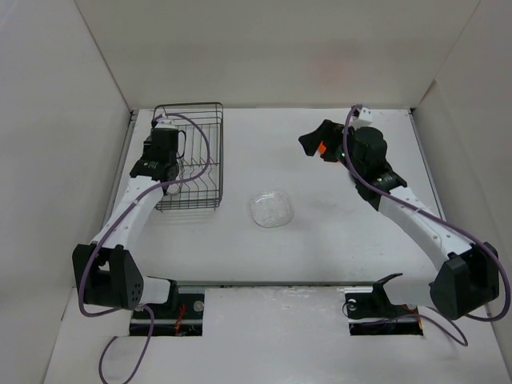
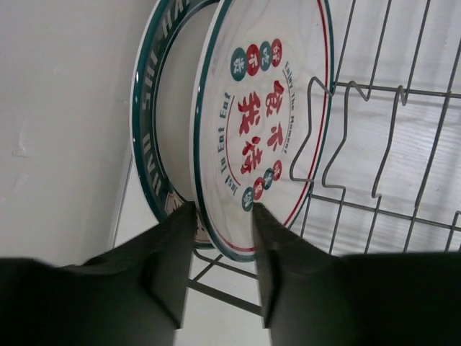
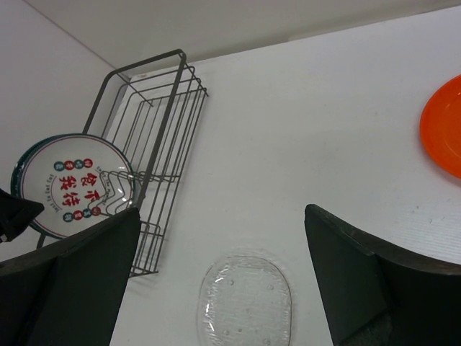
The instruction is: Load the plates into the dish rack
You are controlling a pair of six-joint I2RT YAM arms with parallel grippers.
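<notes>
The black wire dish rack (image 1: 210, 152) stands at the far left of the table. Two plates stand upright in it: a white one with red marks (image 2: 259, 108) and, behind it, a green-rimmed one (image 2: 144, 108). My left gripper (image 2: 222, 207) reaches into the rack, open, its fingers standing apart on either side of the red-marked plate's lower rim. The clear glass plate (image 1: 272, 209) lies flat mid-table. My right gripper (image 3: 222, 210) hangs wide open and holds nothing, above the table beyond the glass plate (image 3: 245, 303). An orange plate (image 3: 446, 130) lies flat at the right.
White walls enclose the table on the left, back and right. The rack's upright tines (image 2: 389, 144) to the right of the two plates hold nothing. Both arm bases sit at the near edge.
</notes>
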